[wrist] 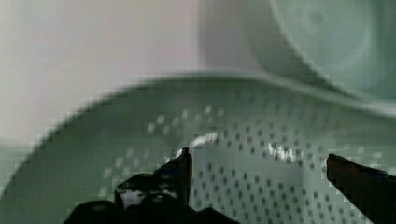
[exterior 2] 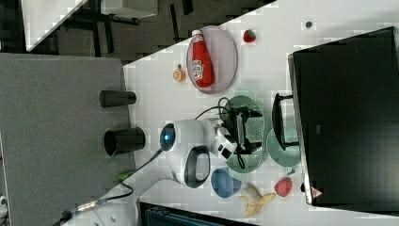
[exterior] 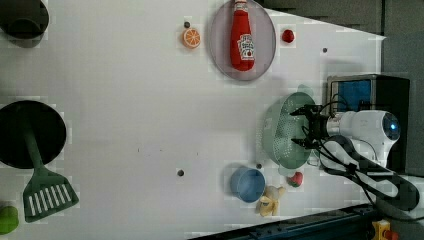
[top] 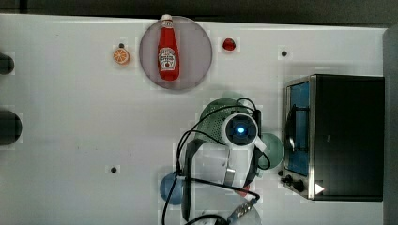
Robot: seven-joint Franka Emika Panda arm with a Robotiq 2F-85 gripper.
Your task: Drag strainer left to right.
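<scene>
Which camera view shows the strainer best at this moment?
The left view: the strainer shows its oval rim and holed basin, with the open gripper at its edge. In the top view the arm hides most of it. The right view shows it partly behind the gripper. The wrist view shows a close part of the basin.

In the top view, the strainer (top: 213, 117) sits near the counter's (top: 70, 117) middle, with the hand (exterior 2: 244, 132) over its basin. The mug (top: 274, 150) lies just beside it at 4 o'clock, the oven (top: 347, 136) beyond at 3. The plate (top: 197, 51), at 11 o'clock from the strainer, carries the bottle (top: 168, 49). The bowl (top: 170, 188) lies at 7 o'clock.
</scene>
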